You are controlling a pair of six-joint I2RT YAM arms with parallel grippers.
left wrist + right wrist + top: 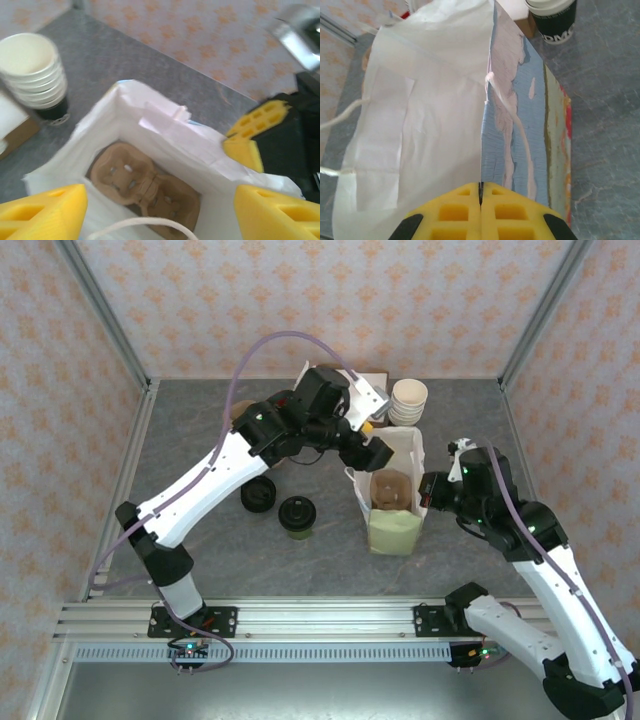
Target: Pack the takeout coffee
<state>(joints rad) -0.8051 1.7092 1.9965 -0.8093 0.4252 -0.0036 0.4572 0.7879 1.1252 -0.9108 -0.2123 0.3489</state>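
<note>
My left gripper (pixel 160 212) hangs over the mouth of the white bag (pixel 395 532), fingers spread wide, nothing between them. A cardboard carrier (pixel 145 182) sits at the bottom inside. My right gripper (pixel 481 194) is pinched tight on the bag's right rim. The takeout coffee (pixel 297 517) stands lidded on the table (pixel 190 420), left of the bag and apart from it, just beside the black lids (pixel 258 495). A cup stack (pixel 408 400) stands behind the bag.
</note>
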